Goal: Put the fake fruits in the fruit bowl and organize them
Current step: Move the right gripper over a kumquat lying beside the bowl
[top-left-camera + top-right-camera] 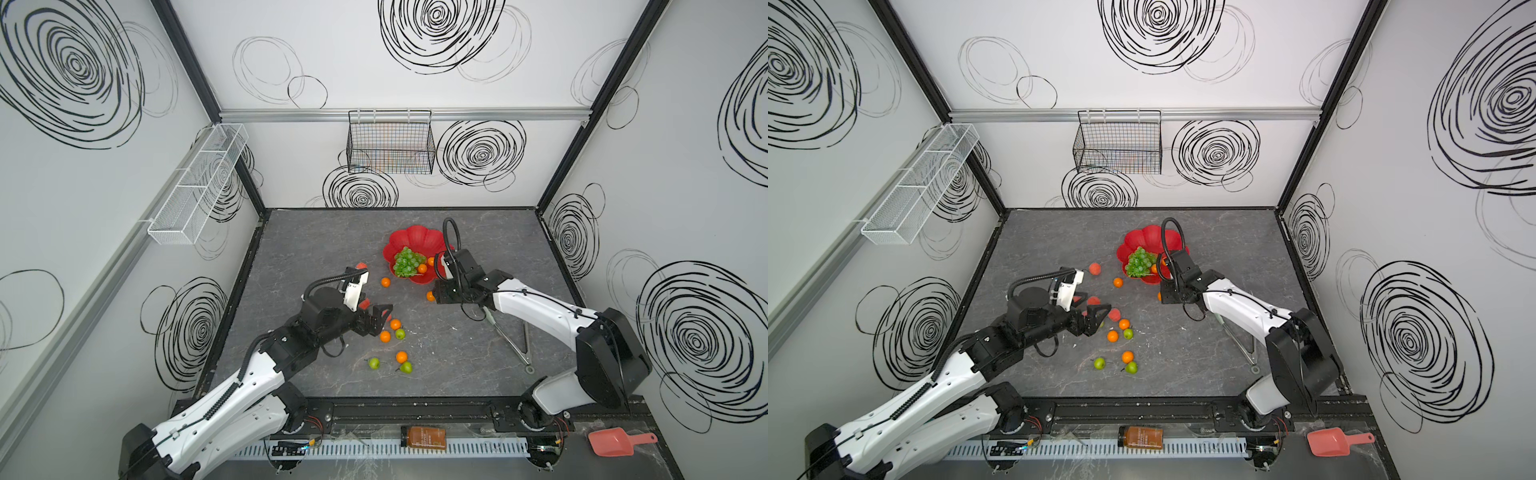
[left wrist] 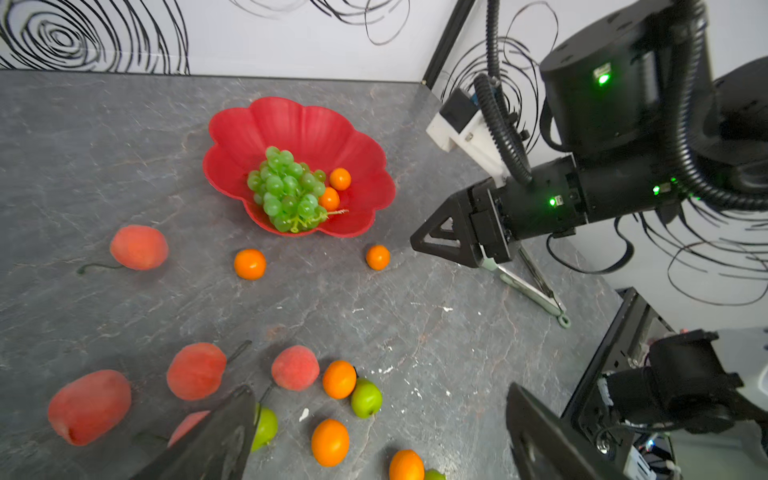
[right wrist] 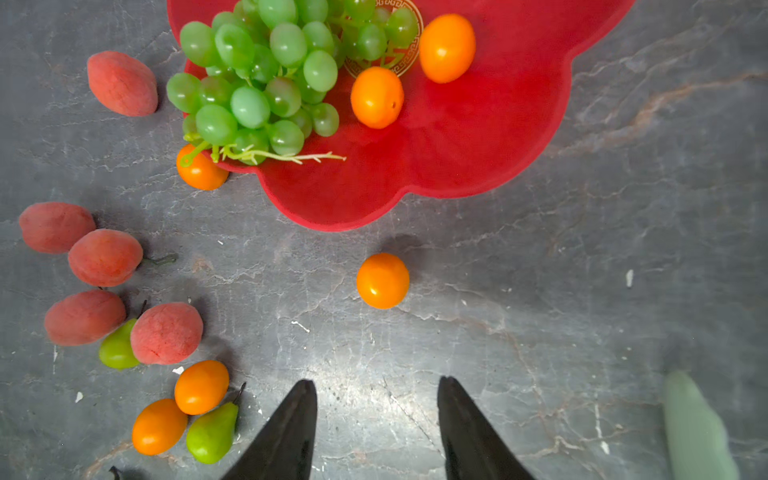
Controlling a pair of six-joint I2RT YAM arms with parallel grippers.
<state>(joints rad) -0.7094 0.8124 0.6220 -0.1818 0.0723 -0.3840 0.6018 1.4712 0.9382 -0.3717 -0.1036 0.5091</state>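
The right gripper (image 3: pixel 376 380), partly open and empty at lower centre, should straddle the lone orange (image 3: pixel 382 280) squarely before closing, while the left gripper (image 1: pixel 376 319) stands wide open.

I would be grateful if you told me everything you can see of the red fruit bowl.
The fruit bowl is a shallow, glossy red dish that looks like plastic. It is shaped like a flower, with a scalloped petal rim, ribbed walls and a gold-patterned centre mostly hidden by fruit. It sits upright on the grey table, towards the back. A bunch of green grapes lies in it, spilling over one edge, beside two oranges. Neither gripper touches it.
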